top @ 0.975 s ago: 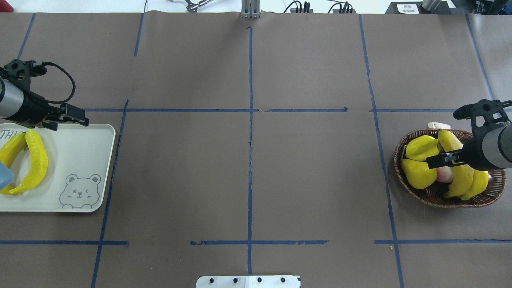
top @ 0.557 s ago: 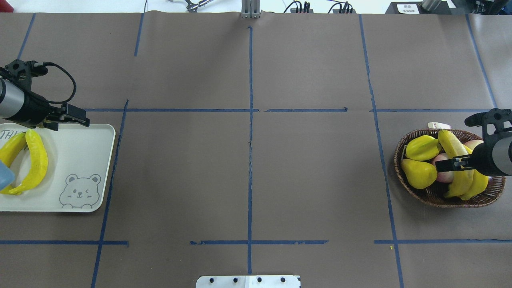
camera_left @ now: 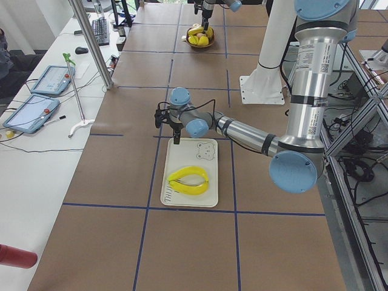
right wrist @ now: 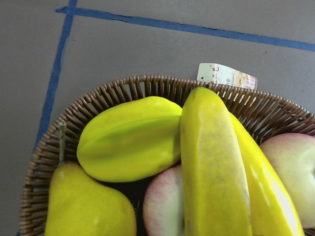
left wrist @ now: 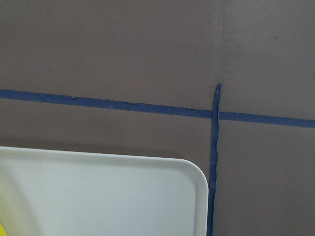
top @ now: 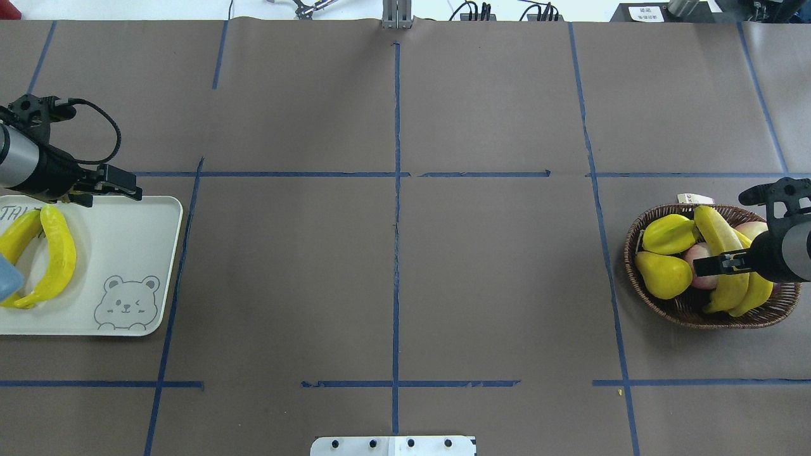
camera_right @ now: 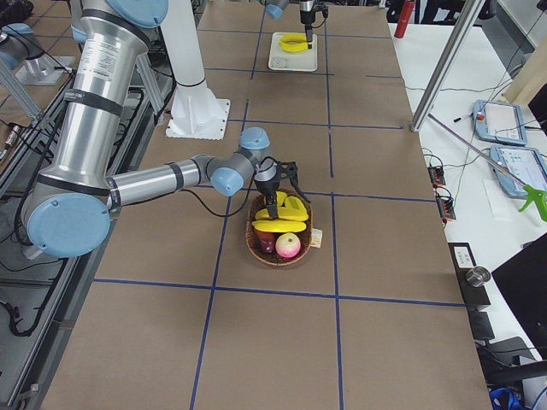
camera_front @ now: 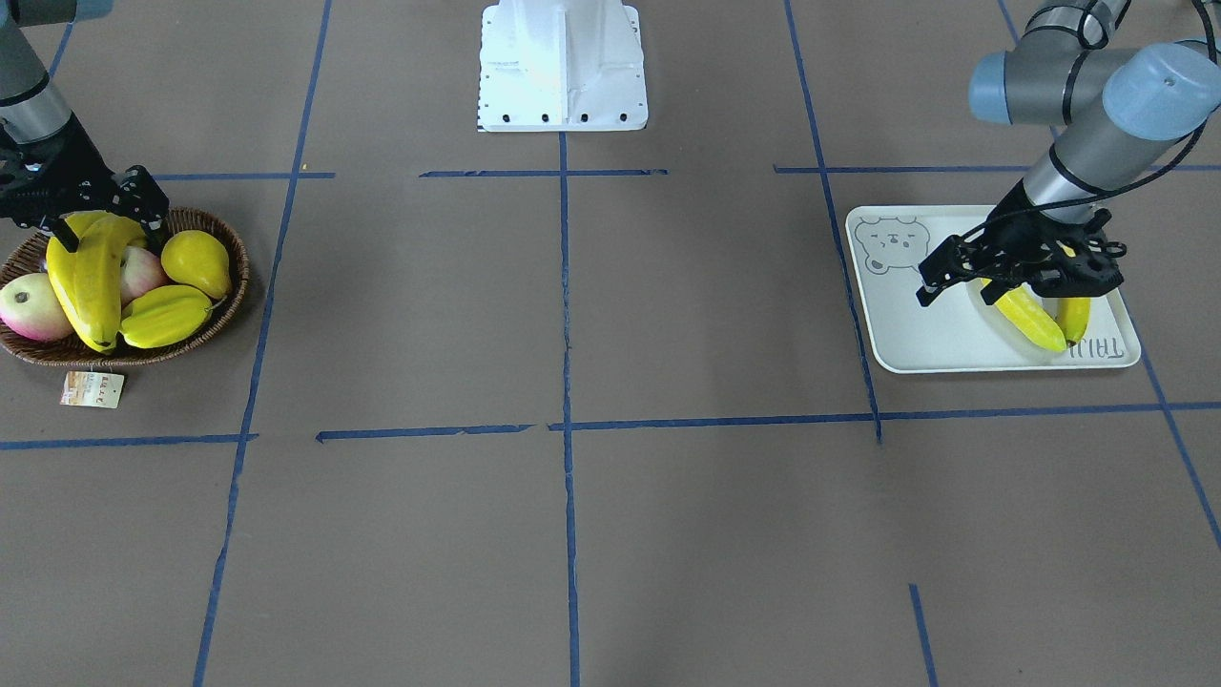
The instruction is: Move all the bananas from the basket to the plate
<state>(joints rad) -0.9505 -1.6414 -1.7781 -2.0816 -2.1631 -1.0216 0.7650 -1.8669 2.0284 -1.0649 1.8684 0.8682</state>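
At the left of the overhead view the plate (top: 127, 253) is seen on the tabletop (top: 393, 253), with two bananas on the plate (top: 54, 253) lying curved against each other near its outer end; the left hand (top: 117, 183) is held over the plate's far edge, nothing is gripped in it, and whether its fingers are apart or together cannot be told; across the wide middle only blue tape lines (top: 396, 221) are found; at the far right the basket (top: 640, 278) is set, its paper tag (top: 694, 199) hanging off the far rim, and in it two bananas in the basket (top: 722, 253) are stacked over pink apples (top: 703, 269), beside a starfruit (top: 668, 233) and a yellow pear (top: 662, 275); the right hand (top: 713, 263) is poised just over the upper banana's middle, its fingers wide open and clamped on nothing. Half the task is judged to remain. A slip is to be feared: the smooth, curved banana could roll off the fruit beneath if it is pinched off-centre; the second banana or an apple could be caught between the fingers too; the light basket could be dragged if the rim is snagged.
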